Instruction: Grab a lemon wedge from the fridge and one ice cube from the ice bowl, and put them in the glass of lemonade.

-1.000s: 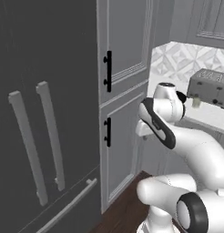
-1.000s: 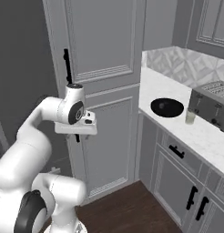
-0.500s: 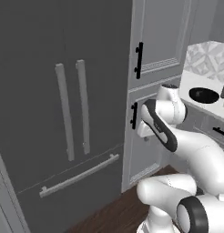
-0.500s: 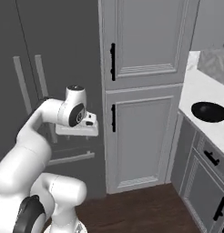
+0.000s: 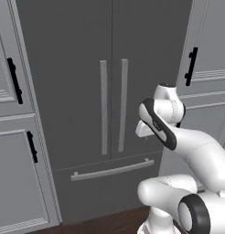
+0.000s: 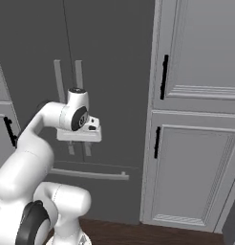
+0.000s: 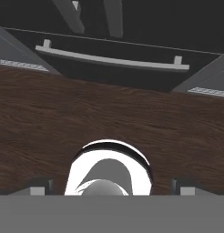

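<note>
The fridge (image 5: 68, 91) stands straight ahead, dark grey, with both doors shut. Its two long bar handles (image 5: 113, 107) meet at the middle, and the drawer handle (image 5: 112, 170) runs below them. My gripper (image 6: 80, 138) hangs in front of the doors at handle height and points down at the floor. In the hand view the fingertips (image 7: 38, 184) stand far apart at the bottom corners, open, with nothing between them. Beyond them lie the fridge (image 7: 132, 22) and its drawer handle (image 7: 111, 61). The lemon wedge, the ice bowl and the glass of lemonade are out of view.
Light grey panelled cabinets with black handles flank the fridge: one set on the left (image 5: 9, 173), one on the right (image 6: 196, 167). Dark wood floor (image 7: 109, 113) spreads between the base and the fridge.
Both base views have swung from the counter with toaster and bowl round to the fridge, so the base has moved. The arm keeps its pose and the gripper stays open.
</note>
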